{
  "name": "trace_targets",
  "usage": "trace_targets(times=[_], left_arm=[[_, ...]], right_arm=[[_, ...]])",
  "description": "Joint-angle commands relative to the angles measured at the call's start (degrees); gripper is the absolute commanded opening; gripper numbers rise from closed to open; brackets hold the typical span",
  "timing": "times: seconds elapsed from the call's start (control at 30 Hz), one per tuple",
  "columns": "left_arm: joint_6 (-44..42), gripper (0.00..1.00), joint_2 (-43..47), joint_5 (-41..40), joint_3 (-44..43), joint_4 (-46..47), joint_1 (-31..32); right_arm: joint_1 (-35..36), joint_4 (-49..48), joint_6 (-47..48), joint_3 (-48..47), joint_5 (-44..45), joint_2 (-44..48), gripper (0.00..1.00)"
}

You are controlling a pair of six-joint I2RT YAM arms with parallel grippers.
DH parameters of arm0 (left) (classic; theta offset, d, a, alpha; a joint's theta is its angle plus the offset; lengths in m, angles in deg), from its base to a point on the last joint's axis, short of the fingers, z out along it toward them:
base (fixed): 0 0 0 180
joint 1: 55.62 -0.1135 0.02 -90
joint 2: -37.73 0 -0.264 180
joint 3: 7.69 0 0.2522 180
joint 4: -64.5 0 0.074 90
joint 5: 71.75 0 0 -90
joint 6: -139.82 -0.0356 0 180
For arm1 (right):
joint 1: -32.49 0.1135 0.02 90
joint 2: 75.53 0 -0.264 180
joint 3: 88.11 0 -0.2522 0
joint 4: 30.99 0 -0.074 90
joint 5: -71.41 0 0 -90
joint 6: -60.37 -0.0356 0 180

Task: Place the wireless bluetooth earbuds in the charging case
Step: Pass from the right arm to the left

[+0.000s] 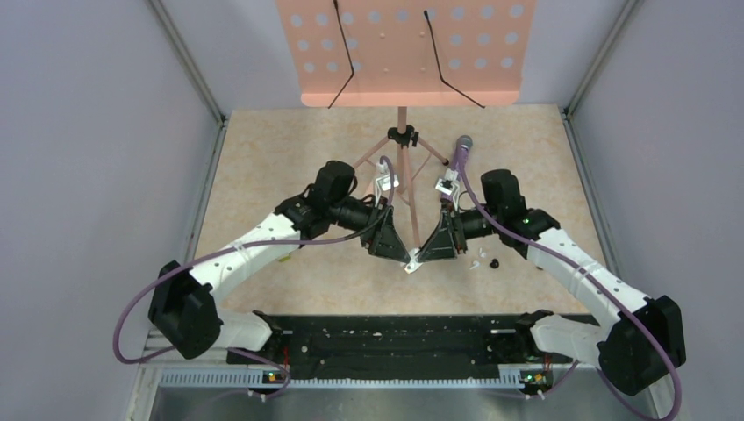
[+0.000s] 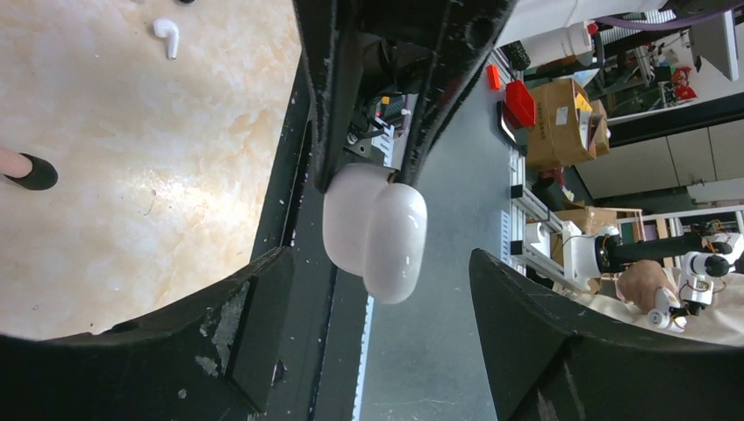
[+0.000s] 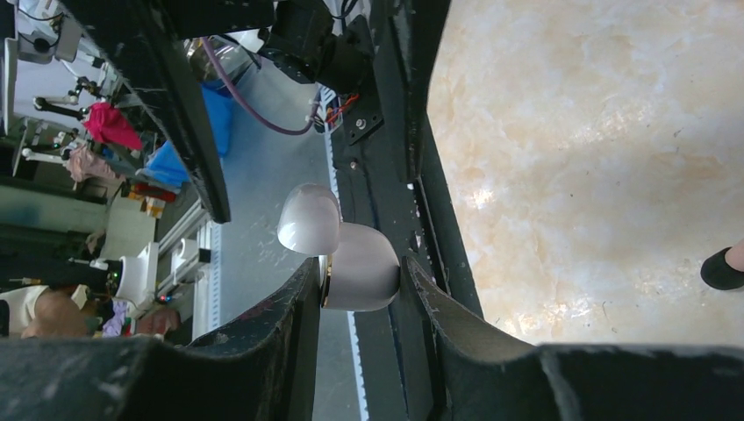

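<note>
Right wrist: right fingers (image 3: 285, 338) pinch the glossy white charging case (image 3: 355, 267) (left fingers (image 2: 224, 346) wide).

Robotics lab, grey booth walls (image 1: 88, 132), cardboard boxes (image 2: 561, 123), another robot arm (image 2: 640, 252) beyond

White arm links (image 1: 250, 253), black joints (image 1: 186, 317), purple cables (image 1: 130, 309), scuffed black fingers (image 2: 230, 349).

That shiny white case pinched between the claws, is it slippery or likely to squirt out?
Probably slippery: the charging case looks glossy, with bright highlights. Its rounded sides give the fingers of the right gripper little to bite, so it might squirt out. The lid appears ajar, so a push could swing it.
</note>
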Motion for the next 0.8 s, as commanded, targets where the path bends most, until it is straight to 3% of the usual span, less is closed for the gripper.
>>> trace_targets(times=[0.0,0.23,0.77], left_arm=[[0.44,0.77,-0.96,1.36,-1.78,4.53,0.15],[4.60,0.59,-2.91,5.95,-1.09,9.13,0.32],[3.14,0.63,-5.14,10.37,-1.35,7.07,0.71]], right_arm=[[0.67,-2.41,1.30,-0.28,-1.90,0.63,0.00],[0.84,-2.47,0.97,-0.45,-1.57,0.42,0.00],[0.90,-2.68,0.79,-1.14,-1.50,0.18,0.00]])
